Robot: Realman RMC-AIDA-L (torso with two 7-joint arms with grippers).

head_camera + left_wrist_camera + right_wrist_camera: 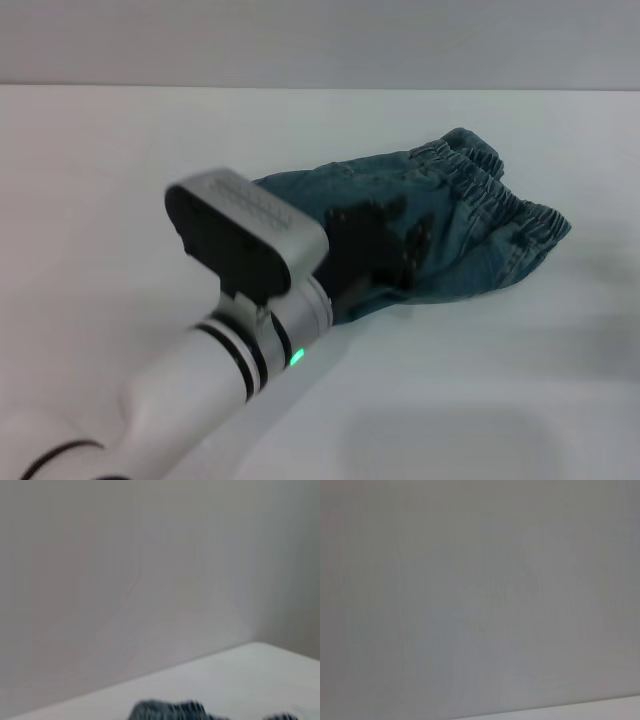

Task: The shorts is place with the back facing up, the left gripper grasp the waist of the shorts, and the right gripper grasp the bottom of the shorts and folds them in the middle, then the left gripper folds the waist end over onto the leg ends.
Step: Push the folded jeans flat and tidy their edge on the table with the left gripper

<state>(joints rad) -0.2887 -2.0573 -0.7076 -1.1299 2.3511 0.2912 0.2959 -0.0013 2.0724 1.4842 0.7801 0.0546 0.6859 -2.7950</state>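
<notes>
Blue denim shorts (450, 225) lie folded into a compact bundle on the white table (100, 180), a little to the right of the middle in the head view. The gathered elastic waist (500, 195) is on top, at the far right end of the bundle. The left gripper (385, 255) is over the near left part of the shorts, at the end of the silver-white arm (230, 360) with black bands and a green light. Its black fingers are against the dark cloth, and I cannot tell if they are spread or closed on the fabric. The left wrist view shows a grey wall and the table edge, with a small blurred piece of denim at the border. The right wrist view shows a plain grey wall and a strip of the white table.
</notes>
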